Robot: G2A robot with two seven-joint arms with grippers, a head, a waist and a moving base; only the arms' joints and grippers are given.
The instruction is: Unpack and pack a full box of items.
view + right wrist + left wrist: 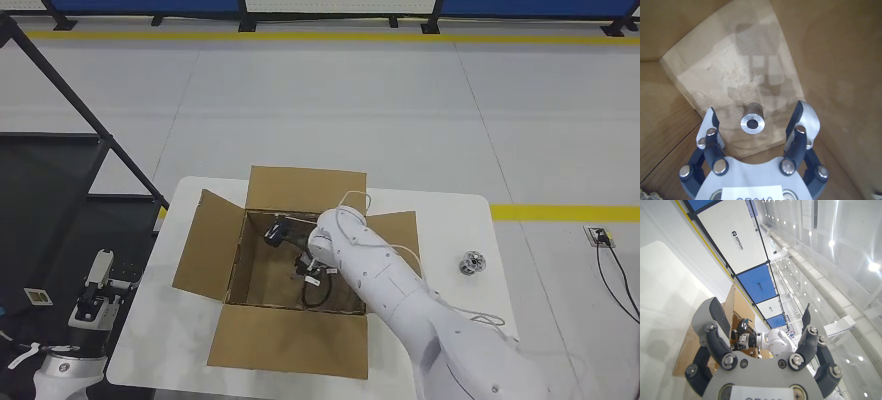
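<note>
White table [450,215] carries a cardboard box [290,190], flaps open. From above, an arm covers the box floor. The right wrist view finds a metal cylinder [753,124] upright there, right claw [756,109] spread wide either side, not touching. Left claw [761,305] spread open, well apart from the box.

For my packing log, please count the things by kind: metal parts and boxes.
Open brown cardboard box: 1
Silver hollow metal cylinder, inside the box: 1
Small silver round metal part, on the white table: 1
Total: 3
</note>
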